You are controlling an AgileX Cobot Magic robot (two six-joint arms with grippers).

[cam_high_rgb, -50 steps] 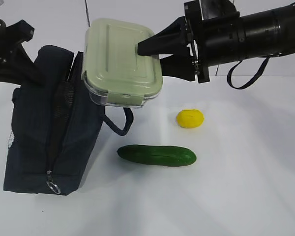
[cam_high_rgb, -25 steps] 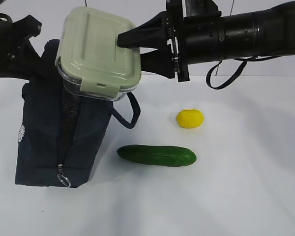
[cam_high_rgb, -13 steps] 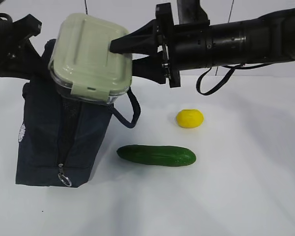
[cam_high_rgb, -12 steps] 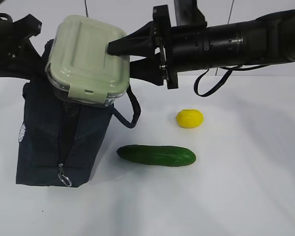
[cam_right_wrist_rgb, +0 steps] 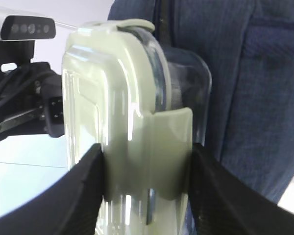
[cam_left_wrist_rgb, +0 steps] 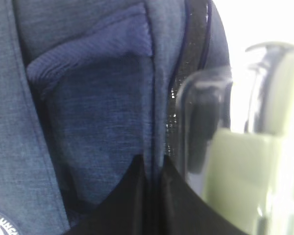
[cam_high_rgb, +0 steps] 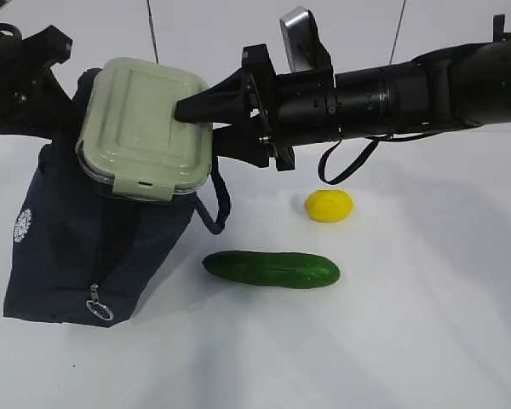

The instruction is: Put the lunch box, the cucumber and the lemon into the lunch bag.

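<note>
Sorting by size, largest first:

lunch bag (cam_high_rgb: 85, 247): sitting at 9 o'clock on the white surface (cam_high_rgb: 409, 341); soft navy fabric that is sagging and giving under any push, so it is needing to be held open. A looped handle is hanging down its right side, a metal ring pull is dangling low on the zipper, and a white round logo is showing on its left face.

left gripper (cam_left_wrist_rgb: 149, 205): its fingers are pinching shut on the bag's fabric beside the zipper.

lunch box (cam_high_rgb: 145, 128): hovering tilted over the bag's top; rigid, smooth sage lid on a clear base, likely slippery, so it is best taken across its thickness at an end.

right gripper (cam_high_rgb: 209, 119): its fingers are clamping the box that way, at its right end.

cucumber (cam_high_rgb: 271, 269): lying at 6 o'clock; firm, glossy, likely to roll, so it is best gripped mid-length.

lemon (cam_high_rgb: 329, 204): resting just beyond the cucumber; small, round, dimpled, light.
</note>
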